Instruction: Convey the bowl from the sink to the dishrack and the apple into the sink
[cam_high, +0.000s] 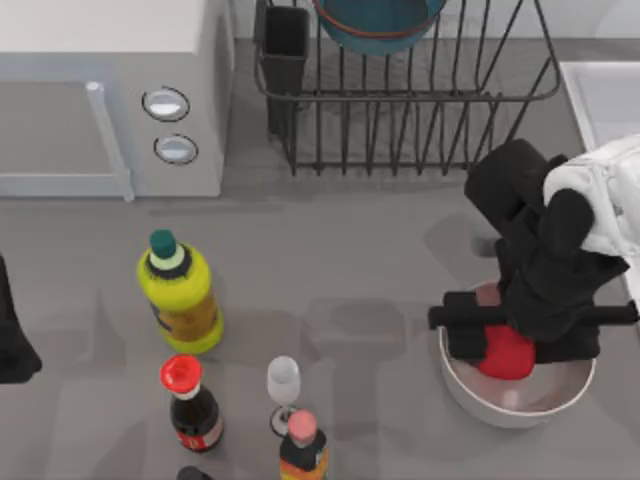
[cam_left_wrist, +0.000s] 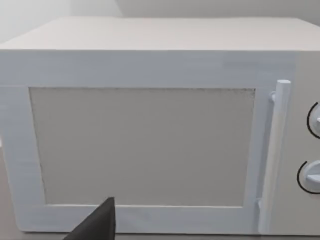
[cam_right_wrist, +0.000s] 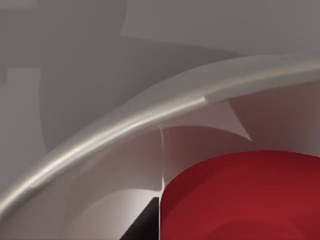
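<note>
The dark teal bowl (cam_high: 378, 25) with its red rim line stands inside the black wire dishrack (cam_high: 400, 110) at the back of the table. A corner of the pale sink (cam_high: 605, 100) shows at the right edge. The red apple (cam_high: 505, 355) lies in a larger white bowl (cam_high: 515, 405) at the front right. My right gripper (cam_high: 515, 335) reaches down into that white bowl and is shut on the apple (cam_right_wrist: 245, 200), with one black fingertip (cam_right_wrist: 145, 225) against its side. My left arm (cam_high: 10, 340) is parked at the table's left edge.
A white microwave (cam_high: 110, 100) fills the back left and faces the left wrist camera (cam_left_wrist: 150, 125). A yellow bottle (cam_high: 180, 295), a red-capped dark bottle (cam_high: 190, 400), a wine glass (cam_high: 284, 390) and an orange bottle (cam_high: 302, 445) stand at the front left.
</note>
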